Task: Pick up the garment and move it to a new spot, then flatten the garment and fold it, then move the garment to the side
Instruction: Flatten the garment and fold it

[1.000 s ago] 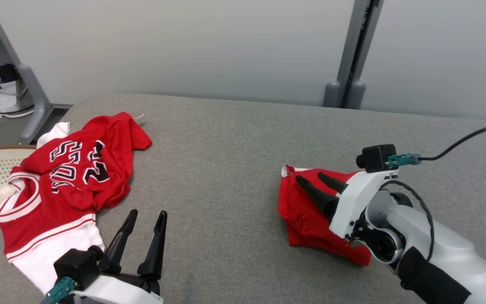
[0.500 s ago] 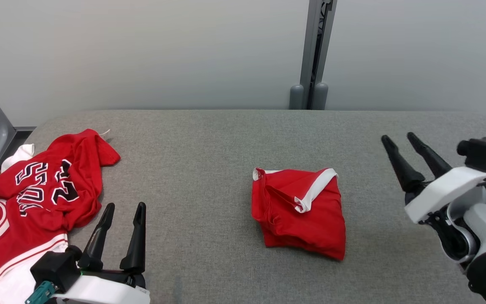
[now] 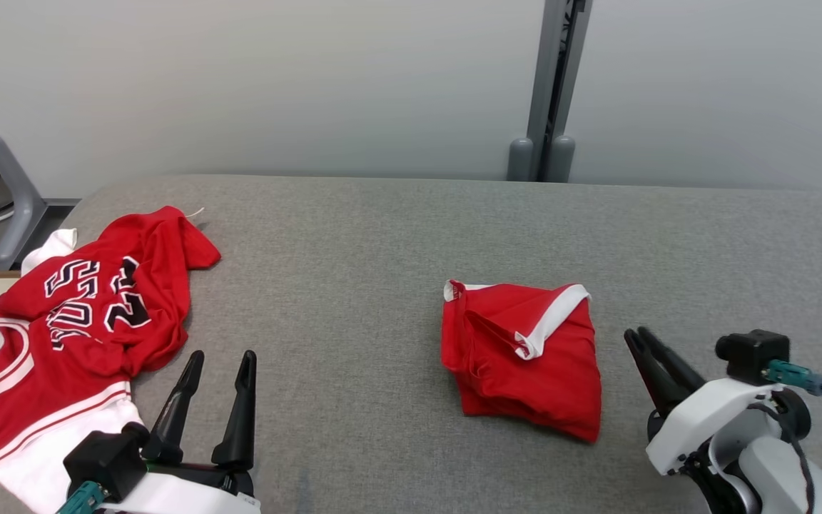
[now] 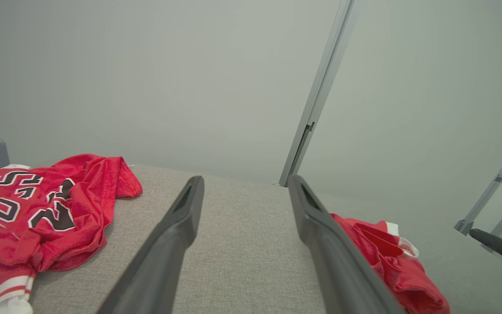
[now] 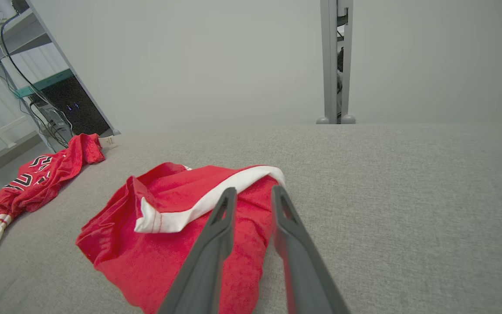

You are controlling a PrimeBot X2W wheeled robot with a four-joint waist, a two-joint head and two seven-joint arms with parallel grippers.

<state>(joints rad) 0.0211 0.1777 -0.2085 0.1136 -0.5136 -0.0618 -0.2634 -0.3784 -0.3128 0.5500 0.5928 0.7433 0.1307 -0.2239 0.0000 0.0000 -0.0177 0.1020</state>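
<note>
Task thing: the garment (image 3: 521, 357) lies right of the middle of the head view. It is red with a white band, folded into a small bundle on the table (image 3: 382, 235).
Other cloth: the jersey (image 3: 61, 321) lies at the left of the head view. It is crumpled, not flat and not folded.
Lower left: your left pincer (image 3: 222, 357) is spread wide and pinches nothing. It sits just beside the jersey's edge.
Lower right: your right pincer (image 3: 636, 334) is near the garment's right edge but not touching it. Its fingers are close together with a small gap, and they pinch nothing.
Done: I think picking up, flattening and folding are finished for the garment. It lies on its own.
To do: the fold looks a bit lumpy, with one white-edged flap on top. You cannot tell if this spot counts as the side. The jersey needs every step, if it comes next.
</note>
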